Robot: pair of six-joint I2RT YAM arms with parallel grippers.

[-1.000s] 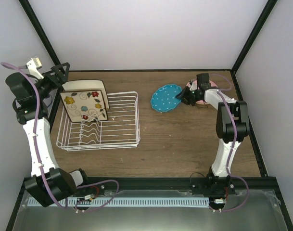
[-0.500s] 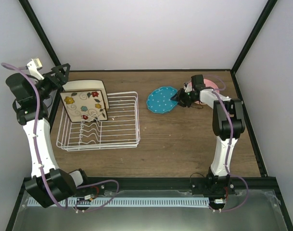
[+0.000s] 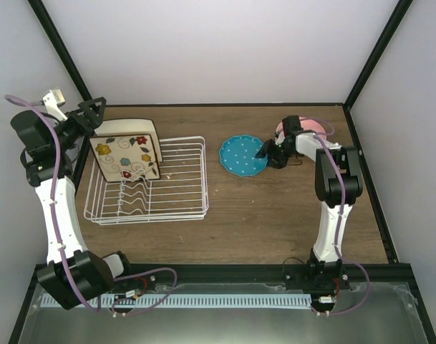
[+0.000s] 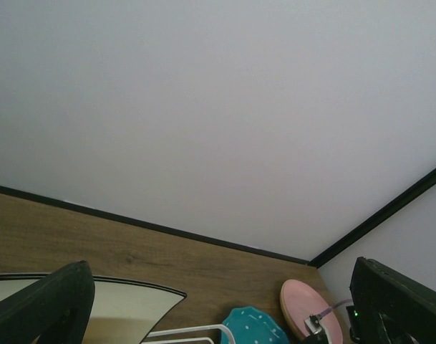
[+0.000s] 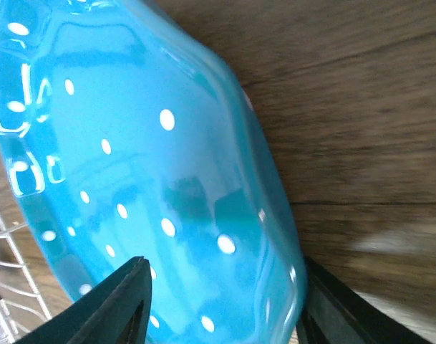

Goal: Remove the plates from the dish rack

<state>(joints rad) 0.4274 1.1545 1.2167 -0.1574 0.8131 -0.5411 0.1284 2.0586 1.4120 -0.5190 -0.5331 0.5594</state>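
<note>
Bright even light; glare on plate (image 5: 142, 168)

Rack (image 3: 176, 188) sits on the left half of the table (image 3: 275, 215), close to the left wall. Two square plates stand on edge in the rack's left part, one close behind the other: front plate (image 3: 124, 158), rear plate (image 3: 132, 127).

Dotted plate (image 3: 240, 154) lies on the table to the right of the rack, apart from it, level with the rack's rear half. Round plate (image 3: 314, 127) is behind and right of the dotted plate, towards the right rear corner, partly hidden by the right arm.

Right gripper (image 3: 264, 153) is between those two plates, at the dotted plate's right rim, one finger on each side of the rim. Left gripper (image 3: 97, 113) hangs above the rack's left rear corner, just left of the rear plate's top edge.
</note>
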